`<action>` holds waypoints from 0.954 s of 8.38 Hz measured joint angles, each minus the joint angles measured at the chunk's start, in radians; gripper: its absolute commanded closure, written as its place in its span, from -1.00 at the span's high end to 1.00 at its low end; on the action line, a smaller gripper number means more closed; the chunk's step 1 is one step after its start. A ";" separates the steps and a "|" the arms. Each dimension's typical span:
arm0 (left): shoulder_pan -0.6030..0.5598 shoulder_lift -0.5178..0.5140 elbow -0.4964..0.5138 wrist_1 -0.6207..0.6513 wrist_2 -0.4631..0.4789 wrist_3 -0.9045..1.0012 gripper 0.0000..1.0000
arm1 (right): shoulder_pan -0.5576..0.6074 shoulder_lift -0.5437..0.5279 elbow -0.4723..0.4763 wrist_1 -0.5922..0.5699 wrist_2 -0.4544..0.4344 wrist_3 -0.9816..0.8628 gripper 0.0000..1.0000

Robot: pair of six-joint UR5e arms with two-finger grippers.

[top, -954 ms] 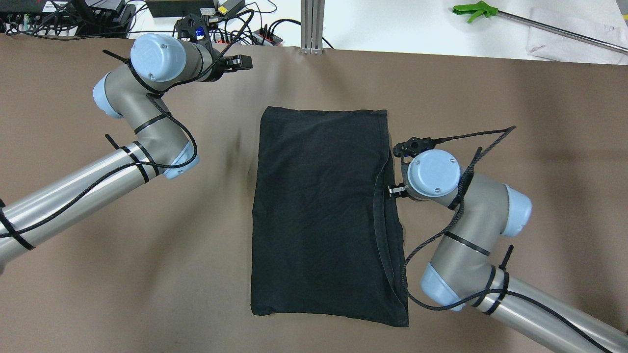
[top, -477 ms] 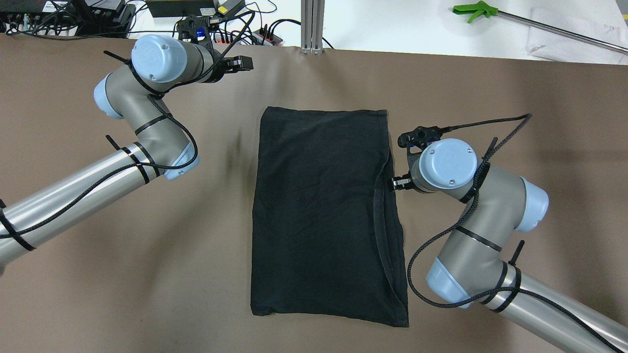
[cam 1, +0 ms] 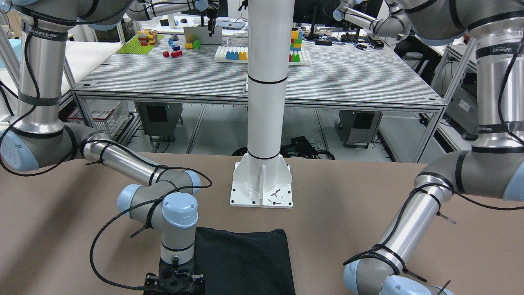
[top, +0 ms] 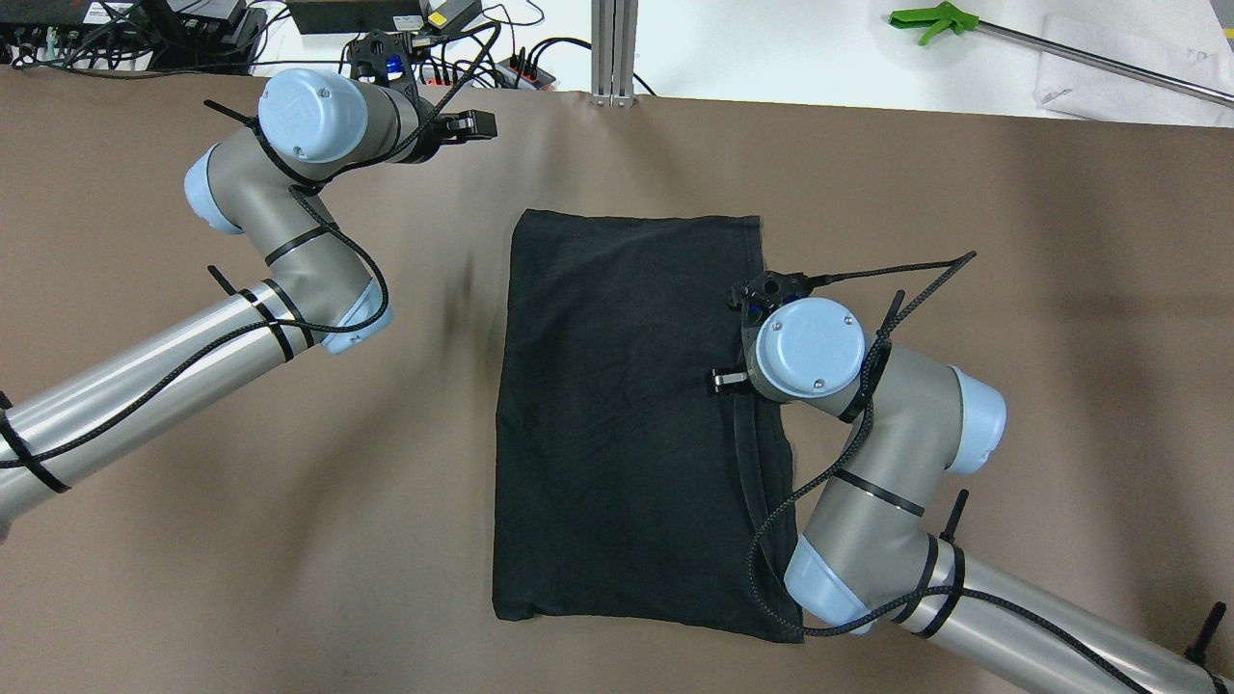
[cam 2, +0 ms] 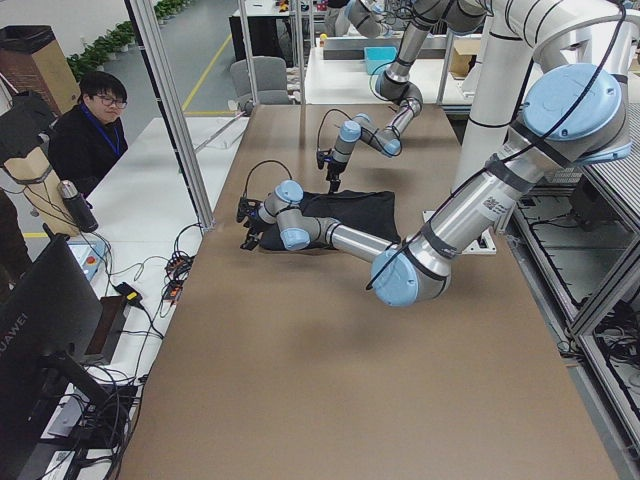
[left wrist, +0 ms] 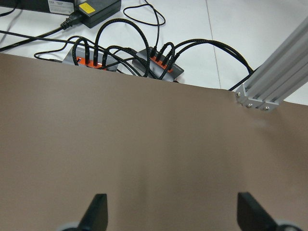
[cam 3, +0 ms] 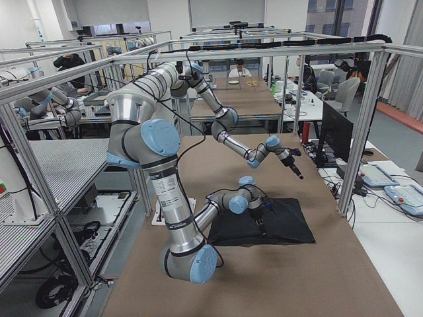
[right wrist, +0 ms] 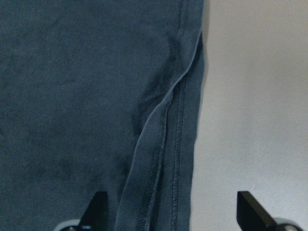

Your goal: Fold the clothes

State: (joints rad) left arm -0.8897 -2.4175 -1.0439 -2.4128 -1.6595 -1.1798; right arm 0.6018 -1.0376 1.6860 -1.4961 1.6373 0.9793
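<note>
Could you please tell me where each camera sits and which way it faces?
Front-facing: across the table, facing the robot; right arm, left arm, white pole.
Overhead: above the table, looking down; both arms, black garment.
Left: table's left end; left arm near.
Right: table's right end; right arm near.
Left wrist: down at bare table; open left tool.
Right wrist: down at garment's hem; open right tool.
Shared: overhead and right wrist both show the hem.

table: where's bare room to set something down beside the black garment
Bare brown table between the garment and the left arm; also the wide patch right of the right arm, toward the far edge. Crowded along the garment's right hem, where the right gripper hangs open.
</note>
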 measured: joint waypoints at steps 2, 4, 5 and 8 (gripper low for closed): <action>0.000 0.000 0.002 0.000 0.000 0.000 0.90 | -0.043 -0.002 0.003 0.001 -0.006 0.022 0.88; -0.001 0.001 0.002 -0.002 0.000 0.000 0.89 | -0.064 -0.019 0.002 0.004 -0.007 0.026 0.88; -0.001 0.002 0.002 -0.002 0.000 0.000 0.90 | -0.065 -0.029 0.002 0.005 -0.007 0.022 0.88; -0.001 0.001 0.002 -0.001 0.011 0.000 0.90 | -0.026 -0.080 0.004 0.013 0.001 -0.045 0.88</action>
State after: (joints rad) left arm -0.8907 -2.4168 -1.0418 -2.4135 -1.6480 -1.1799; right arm 0.5760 -1.1171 1.6898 -1.4832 1.6388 0.9348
